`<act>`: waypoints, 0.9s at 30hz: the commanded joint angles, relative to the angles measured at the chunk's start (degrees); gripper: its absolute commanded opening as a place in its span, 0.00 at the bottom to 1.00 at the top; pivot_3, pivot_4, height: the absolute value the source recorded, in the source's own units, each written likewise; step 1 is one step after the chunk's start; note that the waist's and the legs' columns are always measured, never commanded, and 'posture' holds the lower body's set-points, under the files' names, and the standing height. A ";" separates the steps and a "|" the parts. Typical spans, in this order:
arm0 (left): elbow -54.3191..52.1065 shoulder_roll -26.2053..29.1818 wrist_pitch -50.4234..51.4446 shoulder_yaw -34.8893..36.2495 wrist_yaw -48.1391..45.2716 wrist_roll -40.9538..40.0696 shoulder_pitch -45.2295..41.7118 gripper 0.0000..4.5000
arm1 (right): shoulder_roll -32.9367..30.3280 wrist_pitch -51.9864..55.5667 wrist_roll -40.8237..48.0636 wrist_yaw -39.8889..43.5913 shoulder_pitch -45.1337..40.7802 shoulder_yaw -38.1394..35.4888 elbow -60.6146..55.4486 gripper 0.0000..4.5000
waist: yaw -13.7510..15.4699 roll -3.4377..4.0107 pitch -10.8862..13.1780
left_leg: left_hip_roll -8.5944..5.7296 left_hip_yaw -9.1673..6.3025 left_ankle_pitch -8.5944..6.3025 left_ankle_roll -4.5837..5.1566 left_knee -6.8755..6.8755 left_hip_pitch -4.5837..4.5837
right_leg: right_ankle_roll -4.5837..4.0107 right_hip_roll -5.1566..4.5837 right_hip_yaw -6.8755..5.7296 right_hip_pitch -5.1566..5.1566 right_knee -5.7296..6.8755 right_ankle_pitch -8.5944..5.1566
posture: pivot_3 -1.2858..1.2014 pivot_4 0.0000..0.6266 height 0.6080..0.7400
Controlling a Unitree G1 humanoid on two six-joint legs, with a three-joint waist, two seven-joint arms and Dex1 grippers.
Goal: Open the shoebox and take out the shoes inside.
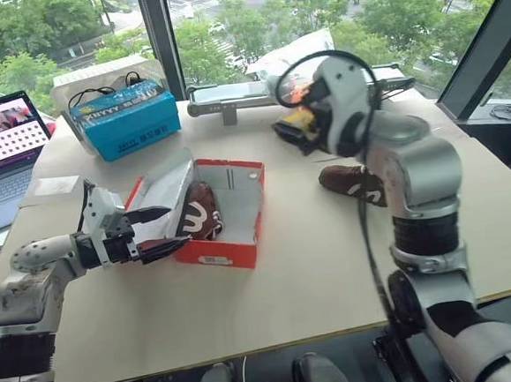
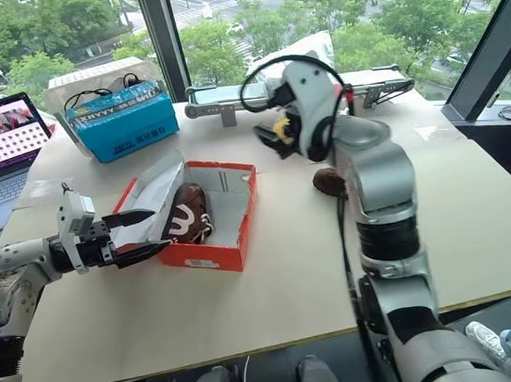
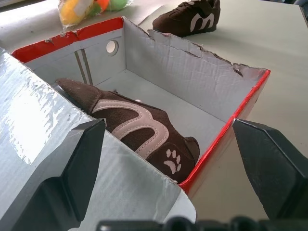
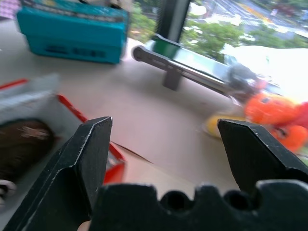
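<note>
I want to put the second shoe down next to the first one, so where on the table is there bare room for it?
Bare tabletop runs along the near edge, between the shoebox and the shoe already out. The near right corner beyond that shoe is bare too. It is crowded at the back: blue box, plush toys and a grey stand, with a laptop at far left.

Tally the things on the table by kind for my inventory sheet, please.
Shoes: 2, one in the shoebox, one out on the table
Boxes: 2, red shoebox, blue box
Laptop: 1
Plush toy bag: 1
Grey stand: 1
White bin: 1
Total: 8
</note>
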 commanded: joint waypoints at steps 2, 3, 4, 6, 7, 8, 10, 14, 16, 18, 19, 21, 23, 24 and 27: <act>-2.21 0.35 -0.07 0.94 0.61 -0.64 -0.36 1.00 | 7.74 3.65 6.43 -2.69 -2.25 -2.14 5.58 0.92 | 0.08 0.00 0.00 | 0.08 0.02 0.00 0.00 -0.01 0.04 | -0.10 0.13 -0.02 0.00 0.05 0.00 | 0.52 0.24 1.00; -2.38 0.34 -0.01 1.00 0.74 -0.65 -0.21 1.00 | 7.33 3.39 6.05 -3.19 -1.79 -1.25 7.18 0.92 | 0.34 0.00 0.00 | 0.08 -0.01 0.00 0.00 -0.02 0.02 | -0.14 0.13 -0.10 0.00 0.05 -0.03 | 0.52 0.24 1.00; -2.56 0.35 0.05 1.06 0.86 -0.66 -0.06 1.00 | 6.54 2.79 5.54 -3.57 -1.47 0.17 8.34 0.92 | 0.81 0.00 0.00 | 0.07 -0.02 0.00 -0.01 -0.01 0.01 | -0.16 0.08 -0.15 0.01 0.04 -0.04 | 0.52 0.24 1.00; -2.95 0.34 0.23 1.28 1.17 -0.79 0.35 1.00 | 5.98 1.84 5.59 -3.68 -1.28 1.98 10.36 0.92 | 1.49 0.01 0.00 | -0.04 -0.03 -0.01 -0.02 0.02 -0.09 | -0.10 -0.11 -0.27 0.05 -0.08 -0.03 | 0.52 0.24 1.00; -3.10 0.35 0.33 1.37 1.30 -0.87 0.50 1.00 | 5.89 1.64 6.14 -3.62 -1.37 2.35 10.84 0.92 | 1.55 0.00 0.00 | -0.07 0.01 -0.01 -0.02 0.03 -0.14 | -0.06 -0.18 -0.21 0.05 -0.22 0.00 | 0.52 0.24 1.00; -3.40 0.34 0.40 1.46 1.43 -0.94 0.78 1.00 | 5.96 1.16 6.45 -3.53 -1.45 3.02 11.94 0.92 | 1.55 0.01 0.00 | -0.07 0.03 -0.03 -0.05 0.03 -0.19 | -0.08 -0.18 -0.18 0.05 -0.38 0.01 | 0.52 0.24 1.00; -3.82 0.34 0.63 1.63 1.67 -1.09 1.07 1.00 | 6.22 0.15 6.68 -3.40 -1.55 4.01 14.52 0.92 | 1.43 0.00 0.00 | 0.00 0.00 -0.09 -0.16 0.02 -0.28 | -0.18 -0.13 -0.17 0.02 -0.65 0.17 | 0.52 0.24 1.00; -4.22 0.58 0.97 2.04 2.00 -1.23 1.30 1.00 | 7.61 0.64 8.03 -3.05 -1.26 4.77 17.63 0.92 | 0.96 0.00 0.00 | 0.05 0.13 -0.02 -0.04 -0.01 -0.28 | 0.10 -0.05 -0.16 -0.01 -0.64 0.34 | 0.52 0.24 1.00; -4.37 0.67 1.03 2.17 2.08 -1.25 1.45 1.00 | 8.91 1.72 9.21 -3.09 -1.12 4.17 18.62 0.92 | 0.56 0.00 0.00 | 0.07 0.13 -0.02 -0.04 -0.01 -0.27 | 0.08 -0.02 -0.17 -0.02 -0.61 0.33 | 0.52 0.24 1.00; -4.61 0.68 1.22 2.14 2.18 -1.33 1.46 1.00 | 10.04 2.14 9.89 -3.76 -0.72 3.93 19.75 0.92 | 0.18 0.00 0.00 | 0.08 0.12 -0.01 -0.03 -0.01 -0.27 | 0.08 -0.02 -0.16 -0.01 -0.60 0.33 | 0.52 0.24 1.00; -4.81 0.70 1.36 2.15 2.24 -1.42 1.50 1.00 | 10.61 2.29 10.06 -4.23 -0.42 3.94 20.26 0.92 | 0.13 0.00 0.00 | 0.08 0.12 -0.01 -0.03 -0.01 -0.27 | 0.08 -0.02 -0.16 -0.02 -0.60 0.34 | 0.52 0.24 1.00; -5.13 0.87 1.52 2.13 2.17 -1.46 1.63 1.00 | 11.77 2.12 9.86 -5.29 0.51 4.30 21.82 0.92 | 0.16 0.00 0.00 | 0.07 0.10 -0.01 -0.03 -0.01 -0.27 | 0.08 -0.03 -0.17 0.01 -0.62 0.34 | 0.52 0.24 1.00; -5.36 1.28 1.36 2.24 1.89 -1.23 2.03 1.00 | 12.33 1.84 10.06 -5.71 1.08 4.81 22.93 0.92 | 0.24 0.00 0.00 | 0.07 0.10 -0.02 -0.04 -0.01 -0.26 | 0.08 -0.04 -0.17 0.01 -0.62 0.34 | 0.52 0.24 1.00; -5.58 1.57 1.16 2.49 1.62 -1.16 2.41 1.00 | 12.42 1.42 10.04 -5.76 1.28 5.32 23.49 0.92 | 0.26 0.00 0.00 | 0.06 0.10 -0.02 -0.04 -0.01 -0.27 | 0.08 -0.05 -0.18 0.02 -0.62 0.34 | 0.52 0.24 1.00; -6.33 2.38 1.23 4.13 1.62 -1.72 3.29 1.00 | 12.53 0.02 10.24 -5.86 1.36 5.73 25.50 0.92 | 0.18 0.01 0.01 | 0.07 0.09 -0.02 -0.05 -0.02 -0.27 | 0.08 -0.05 -0.17 -0.02 -0.63 0.34 | 0.52 0.24 1.00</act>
